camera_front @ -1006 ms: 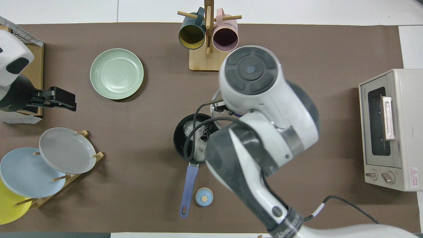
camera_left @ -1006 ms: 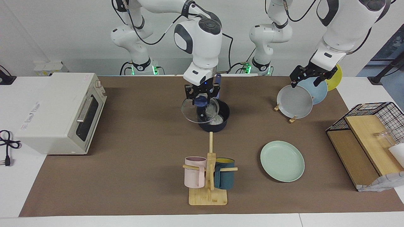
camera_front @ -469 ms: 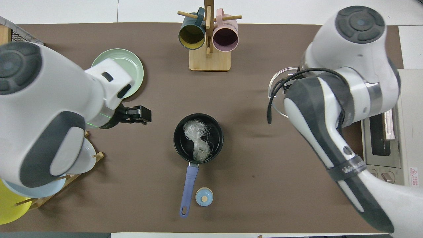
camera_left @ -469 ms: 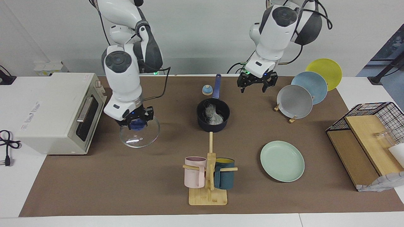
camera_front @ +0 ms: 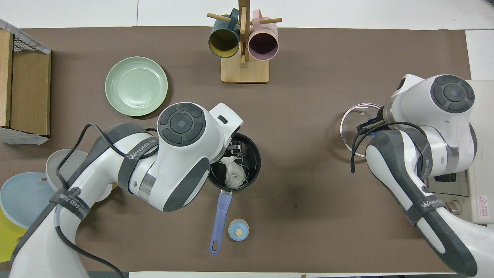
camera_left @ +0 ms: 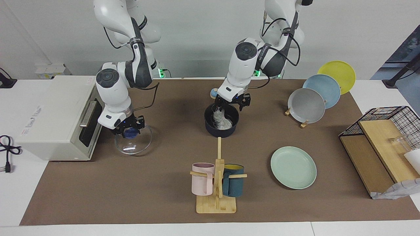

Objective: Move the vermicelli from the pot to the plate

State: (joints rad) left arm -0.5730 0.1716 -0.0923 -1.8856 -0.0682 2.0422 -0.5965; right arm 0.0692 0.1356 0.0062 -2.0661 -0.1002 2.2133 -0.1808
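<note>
The left gripper [camera_left: 231, 104] hangs over the pot [camera_left: 221, 126], its fingers spread apart just above the noodles [camera_left: 221, 120], which lie in the pot under it. The right gripper [camera_left: 126, 128] is clamped on the knob of the glass lid [camera_left: 133, 143], which it holds above the table beside the toaster oven [camera_left: 62, 114]. The green plate [camera_left: 293, 167] lies bare, farther from the robots than the pot, toward the left arm's end.

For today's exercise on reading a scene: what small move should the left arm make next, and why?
Probably lower the left gripper a little into the pot and close on the vermicelli. It is at the pot's rim, the noodles lie inside, the glass lid is off at the right gripper, and the plate holds nothing.
</note>
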